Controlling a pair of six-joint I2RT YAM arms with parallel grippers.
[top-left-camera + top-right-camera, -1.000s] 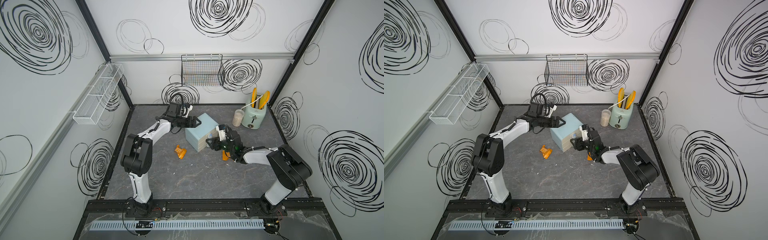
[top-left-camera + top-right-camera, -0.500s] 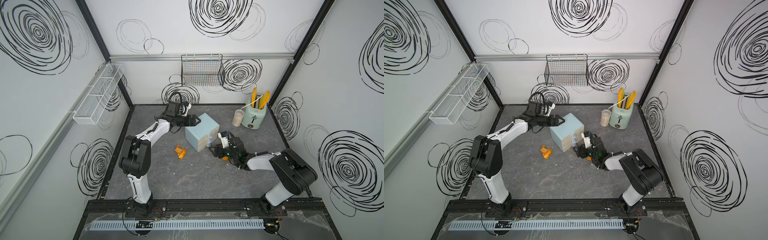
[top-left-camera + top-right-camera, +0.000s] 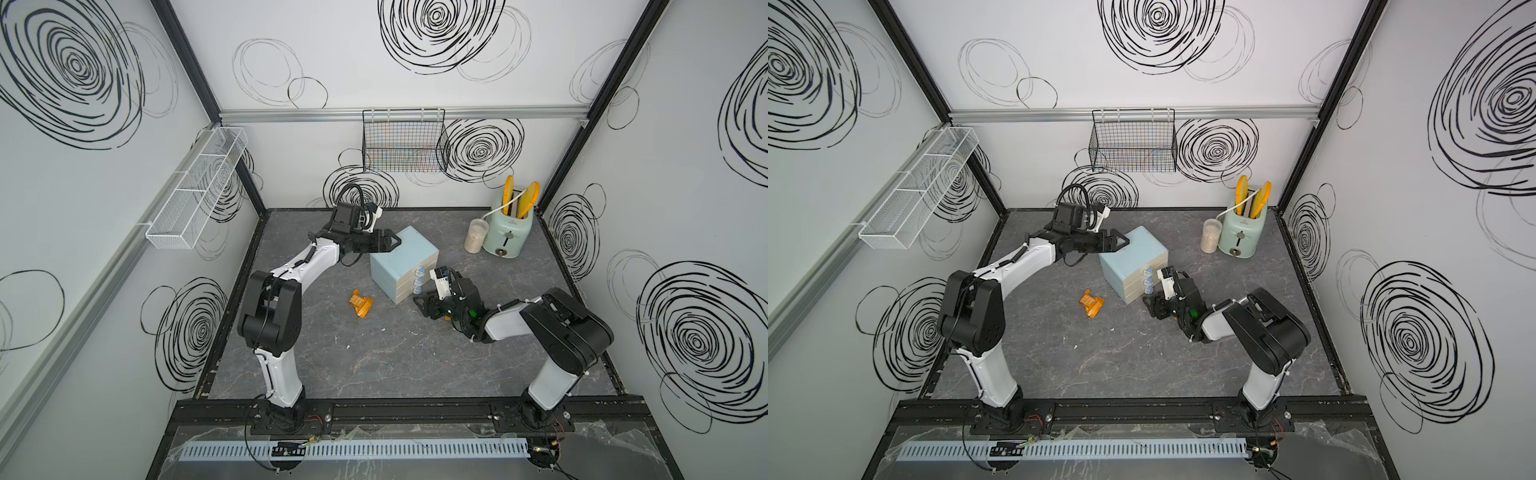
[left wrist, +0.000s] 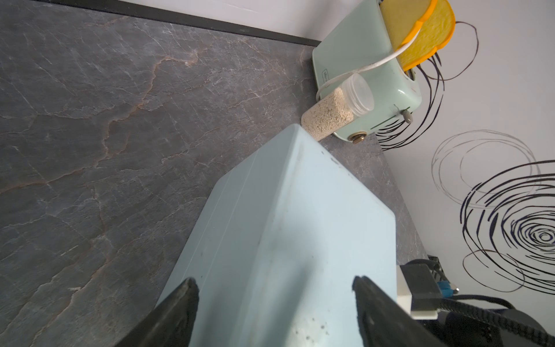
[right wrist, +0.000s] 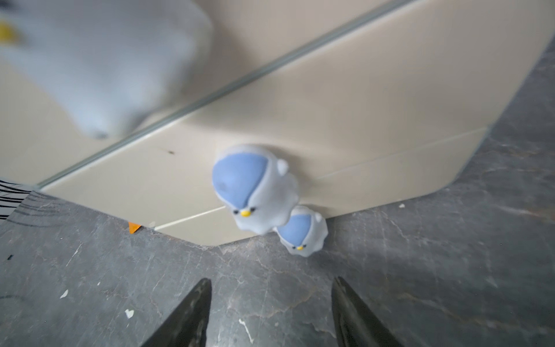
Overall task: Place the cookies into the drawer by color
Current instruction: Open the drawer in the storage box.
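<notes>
With the drawer point(image 3: 401, 257) shut on the table point(image 3: 374, 357) toward its back edge and orange cookies point(image 3: 360, 304) beside it on the left-edge side, the right gripper point(image 5: 271, 284), spread wide and empty, should centre on one knob point(image 5: 255, 186) before closing, while the left gripper point(image 3: 395, 242), open astride the drawer's top, steadies it.

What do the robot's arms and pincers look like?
The left arm and right arm have white tube-like links between chunky black joint housings. The left pincer and right pincer are black, with two tapering pointed fingers each. A black cable loops above the left wrist.
</notes>
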